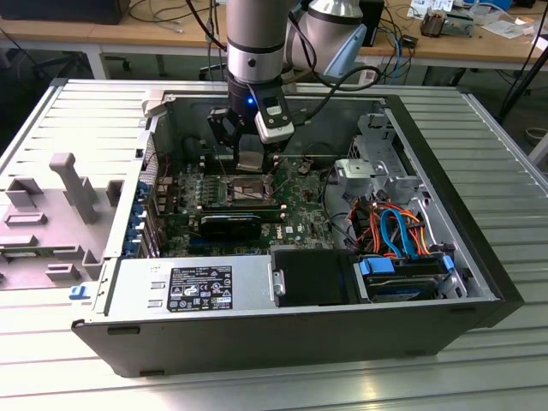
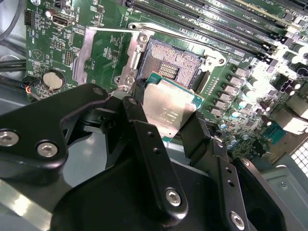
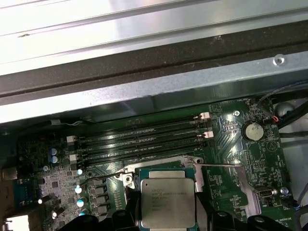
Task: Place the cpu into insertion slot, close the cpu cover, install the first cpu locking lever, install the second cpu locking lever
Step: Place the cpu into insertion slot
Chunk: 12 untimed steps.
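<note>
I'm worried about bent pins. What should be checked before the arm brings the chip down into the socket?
1. Grip on the cpu: ok. The gripper is shut on two opposite edges of it, as both wrist views show.
2. The cpu cover out of the way: ok. It is swung open beside the insertion slot.
3. Slot exposed: ok. Its dark centre is uncovered.
4. Cpu seated: not ok. It hangs above the slot, held off the board.
5. Cpu square and level to the slot: cannot tell from these angles.
</note>
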### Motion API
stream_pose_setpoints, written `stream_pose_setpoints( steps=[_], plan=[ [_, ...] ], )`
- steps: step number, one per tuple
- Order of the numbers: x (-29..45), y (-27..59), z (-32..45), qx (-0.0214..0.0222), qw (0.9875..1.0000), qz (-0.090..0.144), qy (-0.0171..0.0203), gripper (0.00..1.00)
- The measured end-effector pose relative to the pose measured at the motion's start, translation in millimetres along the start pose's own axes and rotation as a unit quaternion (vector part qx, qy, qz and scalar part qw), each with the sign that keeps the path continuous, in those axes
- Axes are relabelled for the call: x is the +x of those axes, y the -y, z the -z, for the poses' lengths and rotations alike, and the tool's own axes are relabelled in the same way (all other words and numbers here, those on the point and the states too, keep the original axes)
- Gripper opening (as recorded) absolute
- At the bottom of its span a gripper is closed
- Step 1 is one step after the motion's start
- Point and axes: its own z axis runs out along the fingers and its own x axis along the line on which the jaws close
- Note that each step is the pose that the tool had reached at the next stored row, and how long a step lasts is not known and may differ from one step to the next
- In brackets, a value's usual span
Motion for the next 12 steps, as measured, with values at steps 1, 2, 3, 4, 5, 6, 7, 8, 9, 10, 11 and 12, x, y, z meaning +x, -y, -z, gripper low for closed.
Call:
stream_pose_setpoints(
  steps=[1, 2, 3, 4, 5, 6, 7, 8, 9, 10, 11, 12],
  plan=[
    [0.0, 0.0, -0.2, 0.0000, 1.0000, -0.001, 0.0000, 0.55],
    [0.0, 0.0, -0.4, 0.0000, 1.0000, -0.001, 0.0000, 0.55],
    [0.0, 0.0, -0.5, 0.0000, 1.0000, -0.002, 0.0001, 0.55],
    [0.0, 0.0, -0.6, -0.0001, 1.0000, -0.003, 0.0001, 0.55],
    [0.0, 0.0, -0.7, 0.0000, 1.0000, -0.004, 0.0002, 0.55],
    [0.0, 0.0, -0.8, -0.0001, 1.0000, -0.005, 0.0002, 0.55],
    [0.0, 0.0, -0.9, 0.0000, 1.0000, -0.006, 0.0003, 0.55],
    [0.0, 0.0, -1.0, -0.0001, 1.0000, -0.007, 0.0003, 0.55],
    [0.0, 0.0, -1.2, -0.0001, 1.0000, -0.009, 0.0004, 0.55],
    [0.0, 0.0, -1.4, -0.0001, 0.9999, -0.012, 0.0005, 0.55],
    [0.0, 0.1, -1.4, 0.0000, 0.9999, -0.016, 0.0007, 0.55],
    [0.0, 0.1, -1.5, -0.0001, 0.9998, -0.018, 0.0007, 0.55]
  ],
)
